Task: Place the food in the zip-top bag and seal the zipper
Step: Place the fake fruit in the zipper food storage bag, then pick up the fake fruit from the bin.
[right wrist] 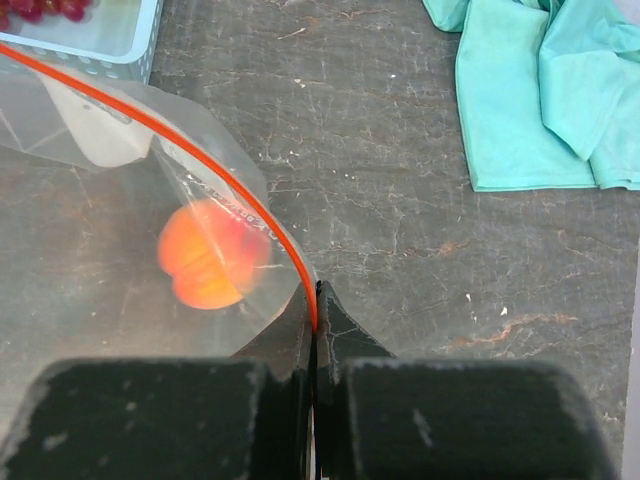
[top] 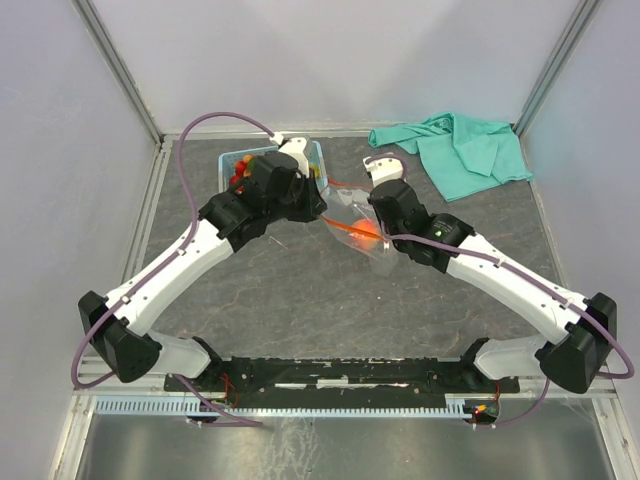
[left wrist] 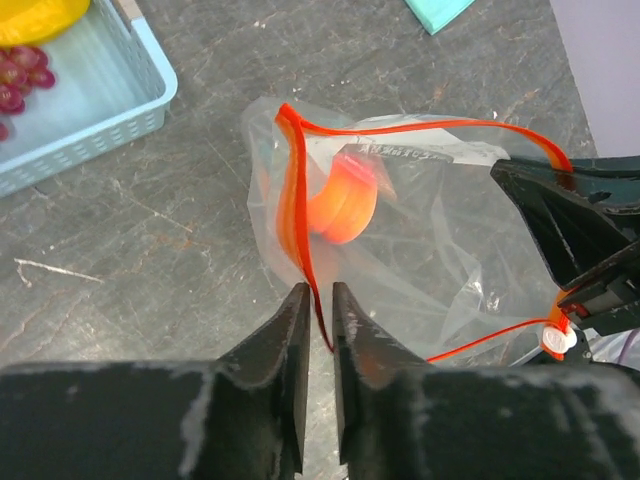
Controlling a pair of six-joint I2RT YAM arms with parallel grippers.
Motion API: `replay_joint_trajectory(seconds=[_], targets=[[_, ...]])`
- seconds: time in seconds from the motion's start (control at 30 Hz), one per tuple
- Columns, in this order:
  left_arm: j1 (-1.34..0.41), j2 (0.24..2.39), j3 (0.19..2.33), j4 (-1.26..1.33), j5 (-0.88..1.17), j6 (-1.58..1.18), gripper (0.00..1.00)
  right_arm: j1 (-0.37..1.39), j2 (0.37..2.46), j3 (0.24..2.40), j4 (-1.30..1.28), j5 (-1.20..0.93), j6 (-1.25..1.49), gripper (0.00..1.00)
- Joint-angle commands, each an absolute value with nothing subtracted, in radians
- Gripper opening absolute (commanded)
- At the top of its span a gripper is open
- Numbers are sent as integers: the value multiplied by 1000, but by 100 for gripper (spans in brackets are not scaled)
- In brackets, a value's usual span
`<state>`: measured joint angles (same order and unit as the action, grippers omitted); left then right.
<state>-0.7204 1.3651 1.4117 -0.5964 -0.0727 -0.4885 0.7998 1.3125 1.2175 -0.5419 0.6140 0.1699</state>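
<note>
Left gripper (left wrist: 320, 290): at the zip-top bag's near-left corner; fingers parted by a narrow gap, released, with the strip running between them.
Right gripper (right wrist: 316, 290): at the bag's opposite corner, clenched tight on the strip.
Table (top: 300, 300): grey, stone-patterned top; the bag lies near its middle.
Teal cloth (top: 460, 150): crumpled, well apart from the bag, on its far right.
Basket (left wrist: 100, 100): light blue lattice, just beside the bag on its far left.
Zip-top bag (left wrist: 450, 230): clear, crinkly, stretched between the two grippers, mouth gaping.
Peach (left wrist: 345, 205): orange-pink, inside the bag.
Yellow fruit (left wrist: 35, 15): in the basket, outside the bag.
Purple grapes (left wrist: 20, 80): in the basket, outside the bag.
Zipper (left wrist: 420, 126): red-orange strip along the bag's mouth, unsealed.
</note>
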Motion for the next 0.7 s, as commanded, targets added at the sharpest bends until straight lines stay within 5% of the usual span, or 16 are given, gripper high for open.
replay_joint_trajectory(seconds=[0.0, 0.3, 0.67], targets=[[-701, 1345, 1406, -540, -84, -438, 27, 795, 1273, 1204, -450, 654, 175, 1], [-619, 1287, 1488, -647, -162, -303, 71, 792, 1274, 1186, -427, 680, 139, 1], [-308, 1441, 1601, -829, -184, -260, 86, 787, 1287, 1186, -408, 662, 105, 2]])
